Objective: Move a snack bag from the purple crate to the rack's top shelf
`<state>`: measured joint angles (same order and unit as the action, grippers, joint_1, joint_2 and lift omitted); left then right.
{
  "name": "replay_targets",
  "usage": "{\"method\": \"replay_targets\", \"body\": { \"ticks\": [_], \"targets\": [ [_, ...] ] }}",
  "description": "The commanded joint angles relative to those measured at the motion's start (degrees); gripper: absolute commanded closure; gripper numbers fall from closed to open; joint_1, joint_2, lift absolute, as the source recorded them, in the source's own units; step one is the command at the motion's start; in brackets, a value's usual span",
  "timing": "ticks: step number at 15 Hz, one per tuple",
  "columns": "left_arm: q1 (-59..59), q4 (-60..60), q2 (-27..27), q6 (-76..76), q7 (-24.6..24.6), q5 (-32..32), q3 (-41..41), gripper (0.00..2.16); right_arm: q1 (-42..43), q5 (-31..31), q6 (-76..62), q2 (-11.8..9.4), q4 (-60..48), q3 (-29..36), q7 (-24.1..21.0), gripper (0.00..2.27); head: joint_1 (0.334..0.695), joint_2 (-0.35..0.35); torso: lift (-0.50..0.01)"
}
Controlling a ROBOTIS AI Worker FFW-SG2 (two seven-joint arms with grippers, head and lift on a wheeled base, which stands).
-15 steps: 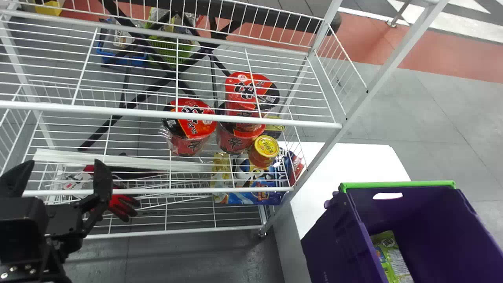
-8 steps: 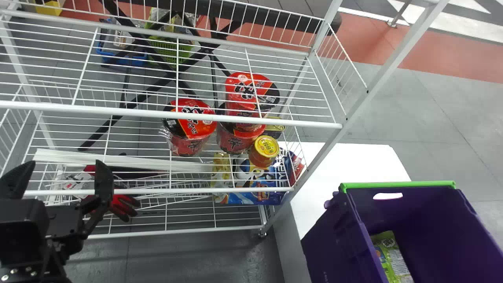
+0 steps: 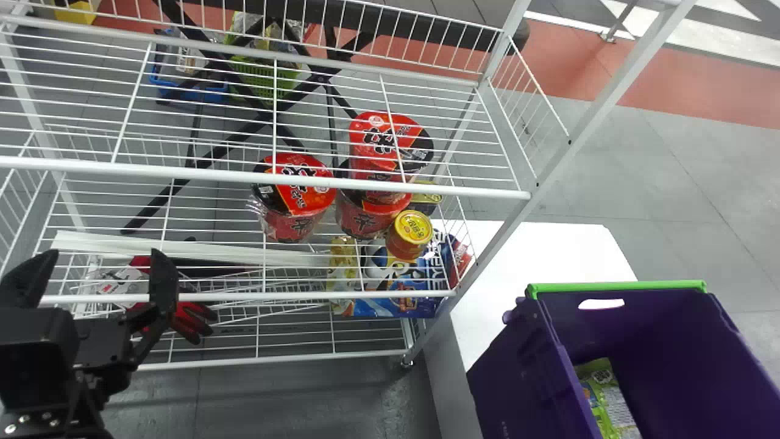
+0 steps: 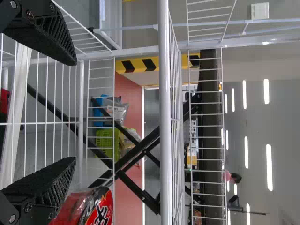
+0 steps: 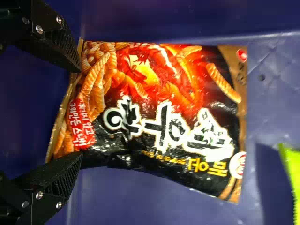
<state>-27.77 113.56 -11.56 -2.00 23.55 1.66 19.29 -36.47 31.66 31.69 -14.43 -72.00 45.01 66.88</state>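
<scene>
In the head view my left gripper [image 3: 97, 262] stands open before the rack's left part; the left wrist view shows its fingers apart, nothing held between them, with the gripper [image 4: 74, 111] facing the wire rack. My right gripper [image 5: 80, 112] is inside the purple crate [image 5: 272, 108], open, its fingertips at two corners of one end of a black and red snack bag [image 5: 164, 112]. That bag lies flat, printed face up. In the head view the purple crate [image 3: 548, 390] sits at the lower right, and the rack's top shelf [image 3: 195, 174] is bare wire.
Red noodle cups [image 3: 295, 198] and a yellow-lidded can [image 3: 411, 231] stand below the top shelf. Packets [image 3: 396, 296] and red gloves [image 3: 189, 320] are lower down. A green packet [image 3: 609, 402] lies in the crate. The rack's slanting post [image 3: 567, 152] rises between rack and crate.
In the head view my left gripper has drifted very slightly to the right, still open. Rack and crate look the same.
</scene>
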Motion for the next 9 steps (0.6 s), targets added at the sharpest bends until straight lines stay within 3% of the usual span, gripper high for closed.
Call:
{"method": "replay_targets", "body": {
  "ticks": [1,9],
  "targets": [
    [0.0,0.0,0.0,0.1,0.0,0.1,-0.1,0.09,0.1,0.0,0.1,0.0,0.0,0.0,-0.1,0.22,0.695,-0.350,-0.455],
    [0.0,-0.4,0.1,0.1,-0.1,0.1,-0.2,0.09,0.6,-2.2,-0.1,0.1,0.0,0.0,-1.7,0.22,0.695,-0.350,-0.455]
  ]
}}
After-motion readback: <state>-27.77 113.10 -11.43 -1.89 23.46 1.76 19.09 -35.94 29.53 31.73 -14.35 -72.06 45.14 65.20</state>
